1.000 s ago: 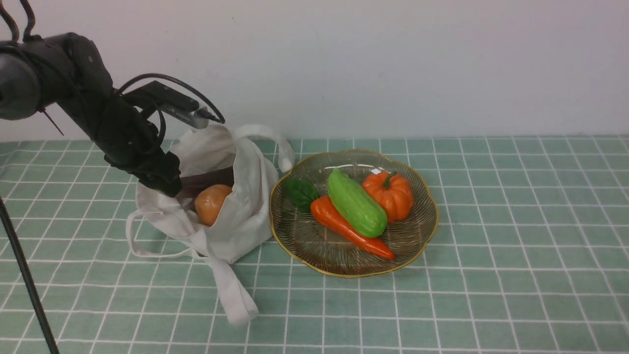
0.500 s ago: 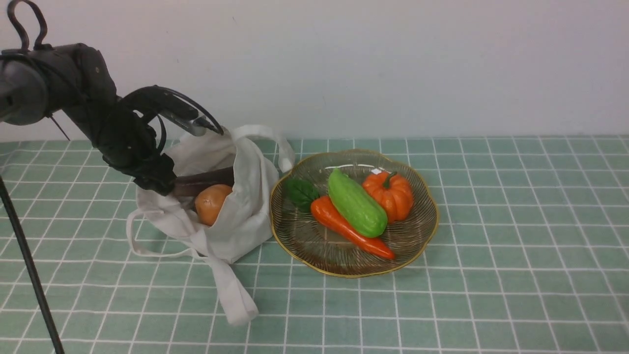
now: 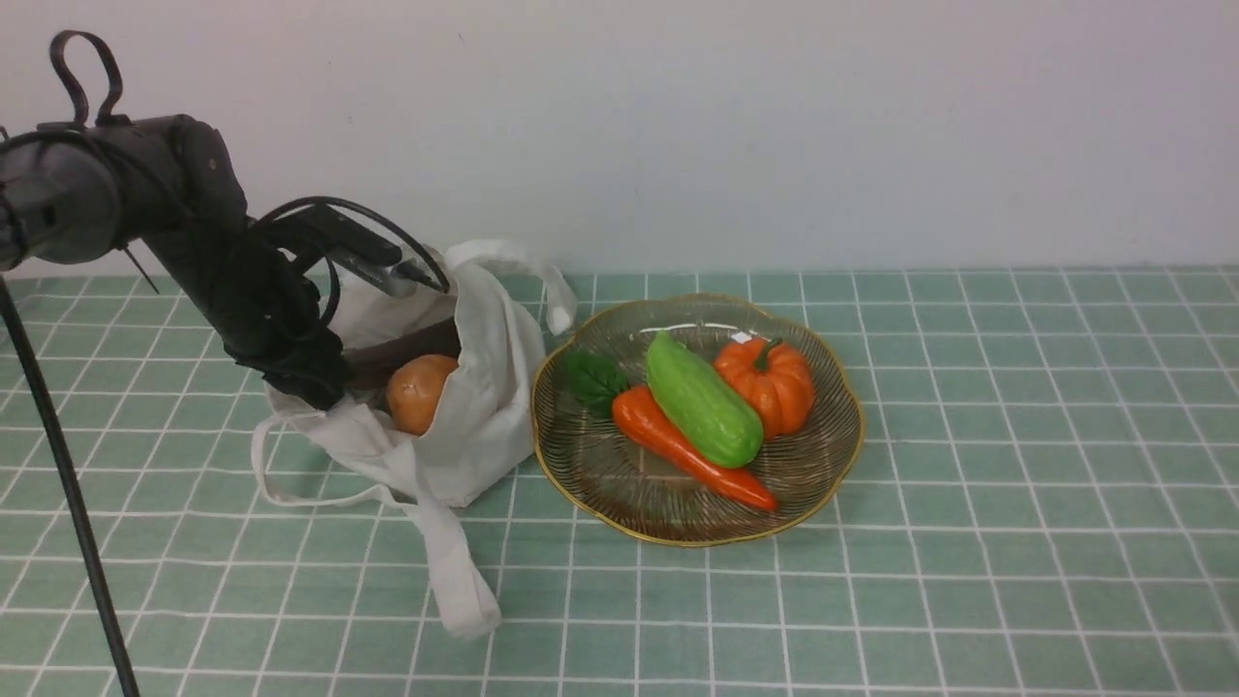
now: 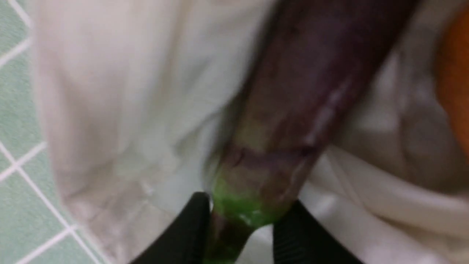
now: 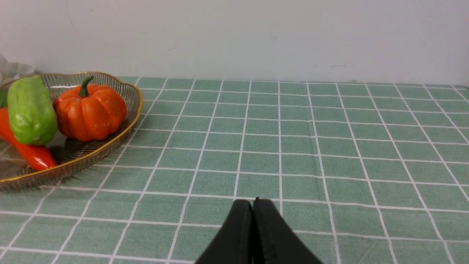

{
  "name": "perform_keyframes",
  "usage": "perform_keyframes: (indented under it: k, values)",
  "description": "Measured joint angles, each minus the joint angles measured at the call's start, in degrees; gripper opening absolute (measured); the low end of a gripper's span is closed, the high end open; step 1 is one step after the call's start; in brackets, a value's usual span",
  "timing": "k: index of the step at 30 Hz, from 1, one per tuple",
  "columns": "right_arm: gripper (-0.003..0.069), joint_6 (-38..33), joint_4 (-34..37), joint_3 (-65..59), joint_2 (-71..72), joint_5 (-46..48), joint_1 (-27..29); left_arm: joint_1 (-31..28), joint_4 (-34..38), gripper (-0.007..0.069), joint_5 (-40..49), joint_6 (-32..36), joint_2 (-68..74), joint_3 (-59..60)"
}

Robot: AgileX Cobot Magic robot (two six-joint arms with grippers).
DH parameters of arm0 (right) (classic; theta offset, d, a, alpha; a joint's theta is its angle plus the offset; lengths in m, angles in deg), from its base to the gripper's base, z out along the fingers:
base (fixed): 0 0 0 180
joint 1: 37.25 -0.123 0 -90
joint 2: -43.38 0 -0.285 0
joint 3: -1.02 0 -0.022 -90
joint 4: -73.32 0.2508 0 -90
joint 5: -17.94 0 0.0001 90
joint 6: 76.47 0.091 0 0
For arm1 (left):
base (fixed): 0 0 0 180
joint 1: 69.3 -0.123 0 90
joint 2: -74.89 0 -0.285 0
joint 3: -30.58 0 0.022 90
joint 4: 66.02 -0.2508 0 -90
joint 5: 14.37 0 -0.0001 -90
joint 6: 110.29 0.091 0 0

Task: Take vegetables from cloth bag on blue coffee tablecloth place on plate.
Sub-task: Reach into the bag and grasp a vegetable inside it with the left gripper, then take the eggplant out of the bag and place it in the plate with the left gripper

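Note:
The off-white cloth bag (image 3: 465,407) lies open on the teal checked tablecloth (image 3: 968,484), left of the glass plate (image 3: 619,484). The dark purple eggplant (image 3: 407,350) and the tan-orange onion (image 3: 418,392) lie in the bag's mouth. My left gripper (image 3: 324,378) reaches into the bag and is closing on the eggplant's green stem end (image 4: 242,212); the eggplant body (image 4: 311,84) runs away from the black fingers (image 4: 190,227). The onion's edge (image 4: 456,84) shows beside it. My right gripper (image 5: 253,205) is shut and empty, low over the cloth right of the plate (image 5: 110,143).
The plate holds a green cucumber (image 3: 702,399), an orange carrot (image 3: 678,447), a small orange pumpkin (image 3: 770,382) and a green leaf (image 3: 592,379). A thin black pole (image 3: 58,465) stands at the far left. A white wall runs behind the table.
My left arm has moved down a little into the bag; the onion and the bag's strap shifted slightly. The plate has not moved.

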Motion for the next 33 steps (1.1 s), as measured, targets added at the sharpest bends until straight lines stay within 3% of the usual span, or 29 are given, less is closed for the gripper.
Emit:
perform_keyframes:
  k: [6, 11, 19, 23, 25, 28, 33]
  values:
    - [-0.0015, 0.0, 0.0, 0.0, 0.0, 0.0, 0.0, 0.11, -3.27, 0.0149, 5.62, -2.25, -5.7, 0.0]
    - [-0.0015, 0.0, 0.0, 0.0, 0.0, 0.0, 0.0, 0.11, -12.17, 0.0149, 15.14, -8.33, -13.27, 0.0]
    - [-0.0015, 0.0, 0.0, 0.0, 0.0, 0.0, 0.0, 0.11, -19.66, 0.0139, 16.37, -20.04, -23.06, 0.1]
    - [-0.0015, 0.0, 0.0, 0.0, 0.0, 0.0, 0.0, 0.11, -10.9, 0.0139, 16.91, -26.53, -29.74, 0.36]
    - [-0.0015, 0.0, 0.0, 0.0, 0.0, 0.0, 0.0, 0.45, -0.47, 0.0139, 16.97, -29.74, -32.28, 1.1]
    - [-0.0015, 0.0, 0.0, 0.0, 0.0, 0.0, 0.0, 4.04, 9.49, 0.0139, 17.23, -31.38, -33.35, 3.16]
    - [-0.0015, 0.0, 0.0, 0.0, 0.0, 0.0, 0.0, 13.67, 11.63, 0.0139, 17.23, -34.14, -30.88, 7.09]
